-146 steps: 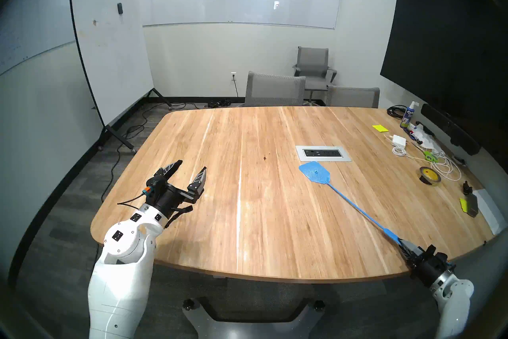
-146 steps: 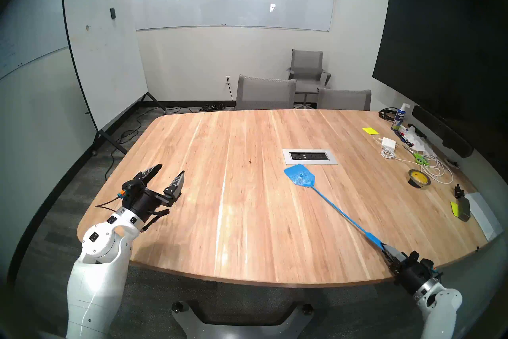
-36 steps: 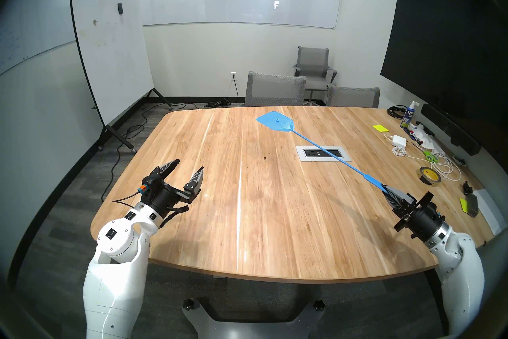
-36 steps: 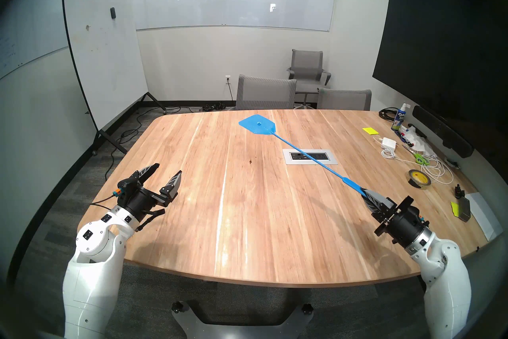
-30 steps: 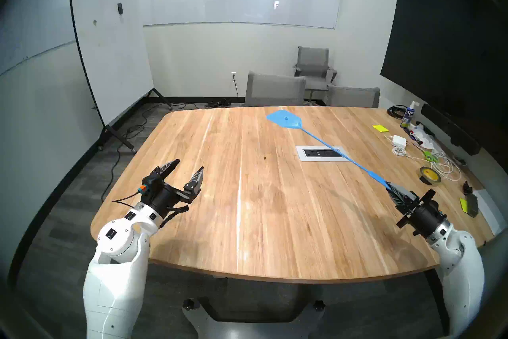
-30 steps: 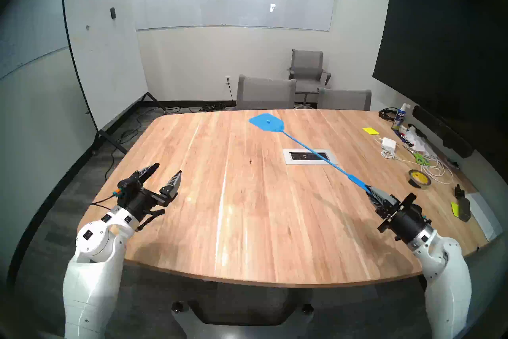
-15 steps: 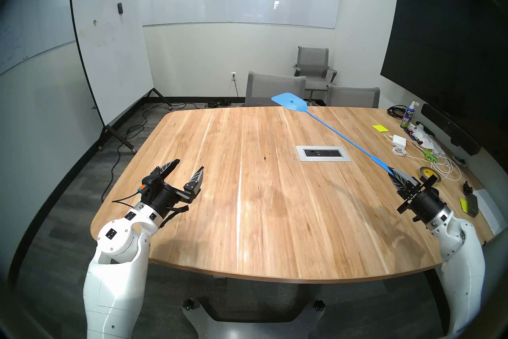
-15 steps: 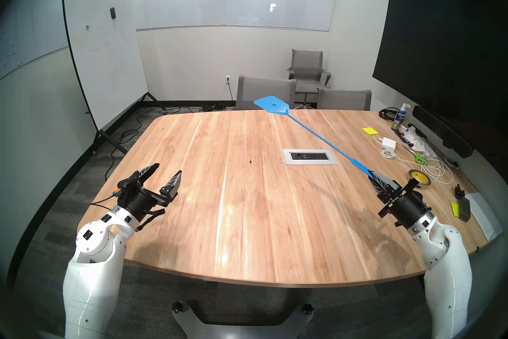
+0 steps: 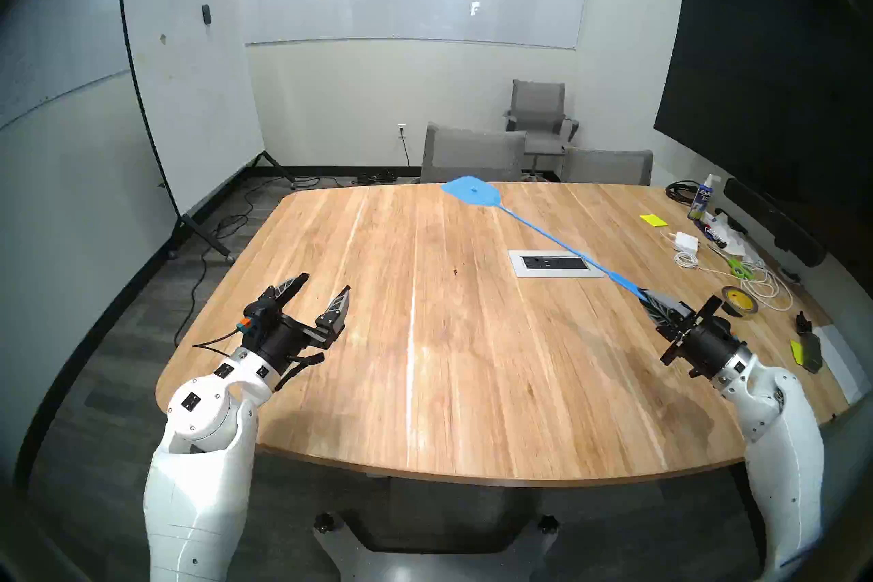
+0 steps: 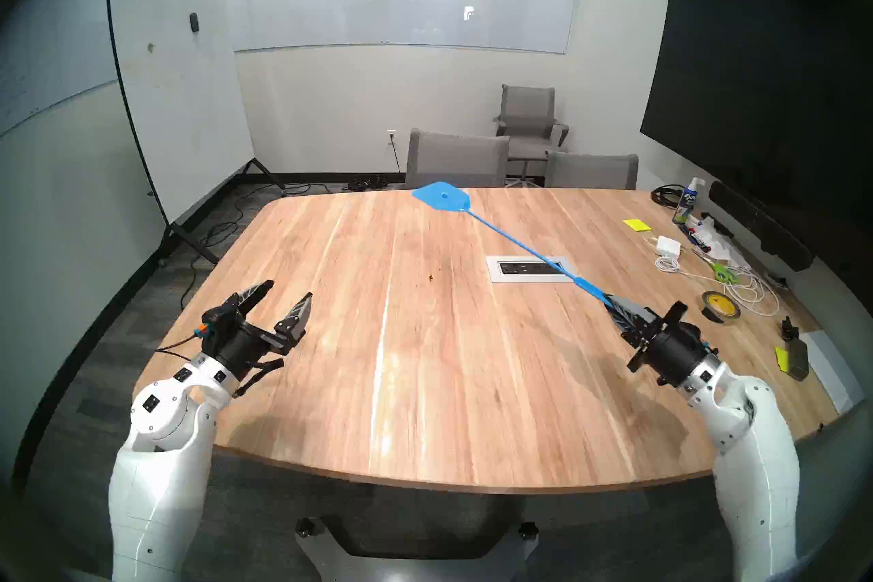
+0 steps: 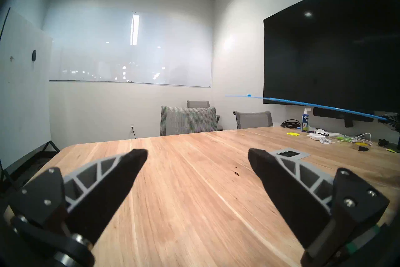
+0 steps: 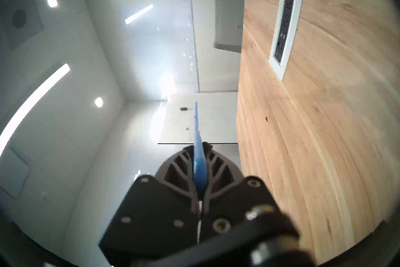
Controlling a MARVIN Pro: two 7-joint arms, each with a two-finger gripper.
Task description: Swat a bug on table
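Note:
The bug point(image 9: 455, 271) is a tiny dark speck on the wooden table point(image 9: 425, 378), left of the silver outlet panel point(image 9: 556, 263); it also shows in the head right view point(image 10: 430, 278), the left wrist view point(image 11: 236, 173) and the right wrist view point(image 12: 266, 118). My right gripper point(image 9: 646, 298) is shut on the handle of the blue swatter point(image 9: 472, 192), held raised in the air, its head past the bug toward the far edge. The swatter shows edge-on in the right wrist view point(image 12: 197, 130). My left gripper point(image 9: 326, 283) is open and empty over the table's left side.
Clutter lies along the table's right side: tape roll point(image 9: 739, 301), white cables and charger point(image 9: 687, 242), green scissors point(image 9: 739, 268), spray bottle point(image 9: 702, 198), yellow notes point(image 9: 653, 219). Grey chairs point(image 9: 472, 153) stand behind the far edge. A whiteboard point(image 9: 189, 85) stands at the left.
The right arm lifted the swatter off the table by the outlet panel, swung it up and rightward, and in the last half second brought it back left and lower. The left arm stayed still.

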